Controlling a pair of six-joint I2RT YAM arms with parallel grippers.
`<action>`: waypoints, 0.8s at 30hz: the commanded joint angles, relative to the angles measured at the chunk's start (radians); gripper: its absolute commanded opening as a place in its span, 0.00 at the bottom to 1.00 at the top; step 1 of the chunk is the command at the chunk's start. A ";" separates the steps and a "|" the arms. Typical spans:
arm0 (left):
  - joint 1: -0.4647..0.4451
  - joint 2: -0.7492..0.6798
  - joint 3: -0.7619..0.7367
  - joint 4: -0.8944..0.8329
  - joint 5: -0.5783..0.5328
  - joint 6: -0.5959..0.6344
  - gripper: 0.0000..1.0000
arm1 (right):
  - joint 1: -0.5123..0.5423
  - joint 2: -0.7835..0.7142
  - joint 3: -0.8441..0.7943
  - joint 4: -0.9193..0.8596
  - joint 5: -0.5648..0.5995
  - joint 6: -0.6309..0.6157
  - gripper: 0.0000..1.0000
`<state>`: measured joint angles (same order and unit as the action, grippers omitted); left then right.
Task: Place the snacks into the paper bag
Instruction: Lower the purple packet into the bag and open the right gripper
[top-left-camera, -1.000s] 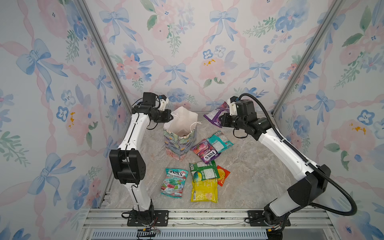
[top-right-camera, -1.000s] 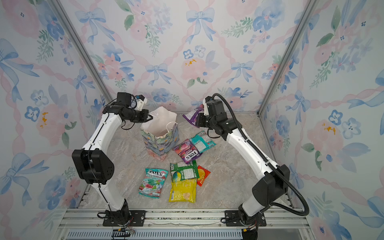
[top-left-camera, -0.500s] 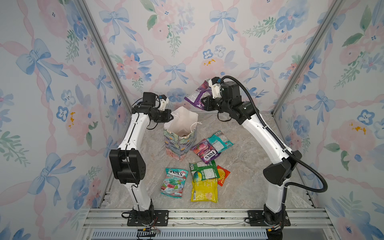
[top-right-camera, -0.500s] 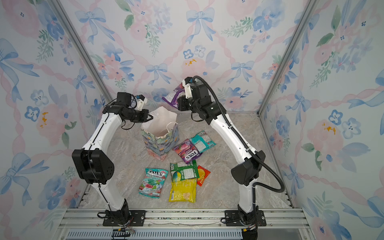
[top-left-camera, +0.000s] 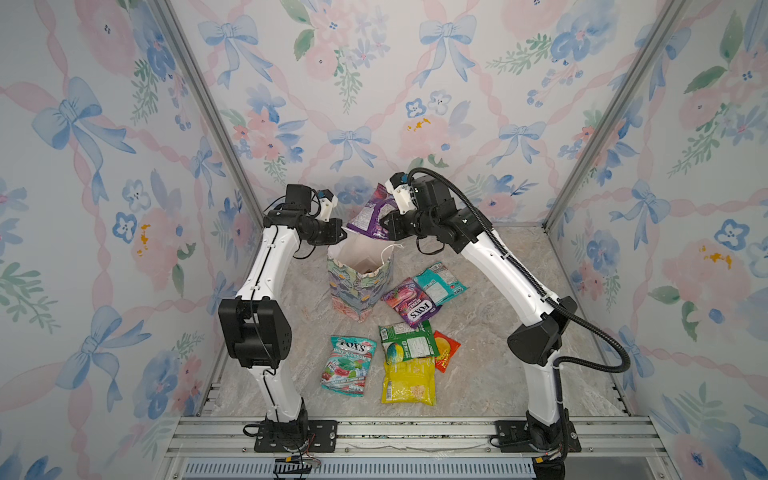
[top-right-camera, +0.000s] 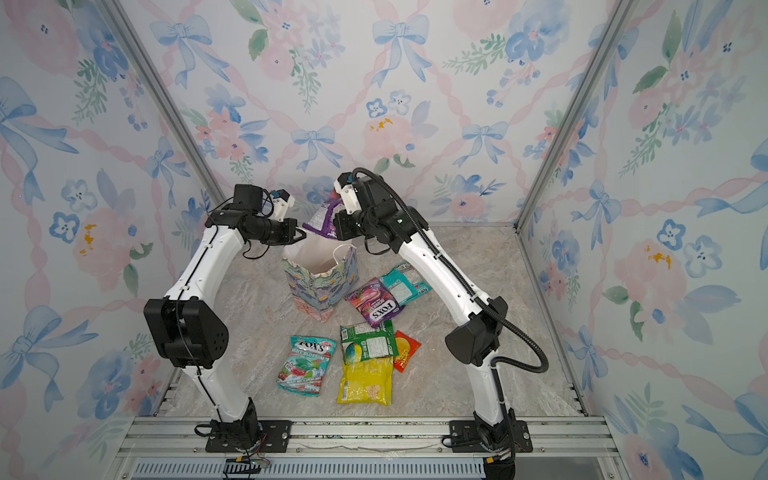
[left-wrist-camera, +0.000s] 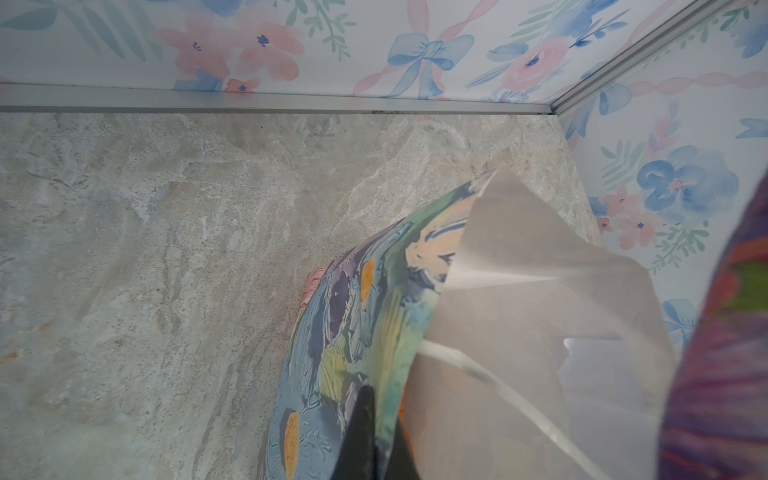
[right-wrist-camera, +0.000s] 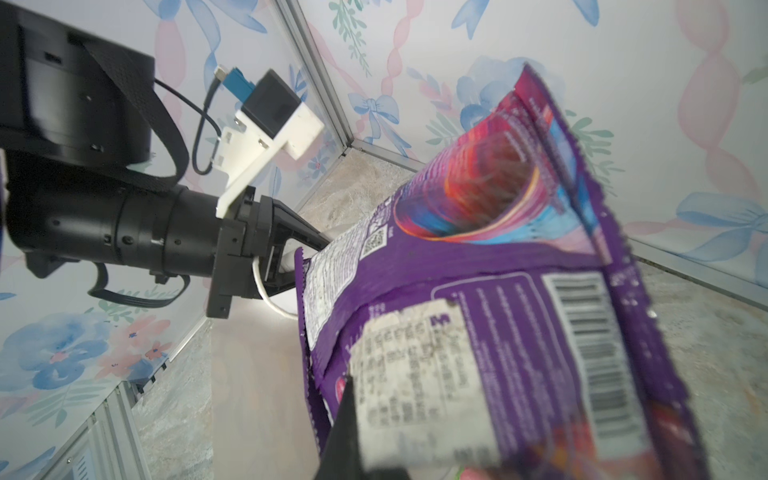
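While left fingers (left-wrist-camera: 358, 434) pinch the paper bag (top-left-camera: 359, 286), right fingers (right-wrist-camera: 345, 436) clamp a glossy purple packet (top-left-camera: 370, 216).

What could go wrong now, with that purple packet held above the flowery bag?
1. The purple packet, pinched by the right gripper, hangs tilted near the far rim of the paper bag. It might catch on that rim or on the cord handle instead of sliding in.
2. The left gripper holds only one edge of the thin bag, so a push from the packet could crumple or tip it.
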<state>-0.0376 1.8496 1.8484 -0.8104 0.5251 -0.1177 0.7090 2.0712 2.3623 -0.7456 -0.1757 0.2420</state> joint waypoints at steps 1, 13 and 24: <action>0.007 -0.006 0.000 -0.005 0.019 -0.016 0.00 | 0.018 -0.077 -0.079 0.030 0.003 -0.021 0.00; 0.007 -0.009 0.002 -0.005 0.023 -0.014 0.00 | 0.040 -0.201 -0.327 0.120 0.013 0.025 0.00; 0.007 -0.010 0.002 -0.005 0.027 -0.016 0.00 | 0.069 -0.145 -0.291 0.104 -0.022 0.034 0.00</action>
<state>-0.0376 1.8496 1.8484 -0.8101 0.5259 -0.1177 0.7609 1.9114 2.0426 -0.6693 -0.1761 0.2623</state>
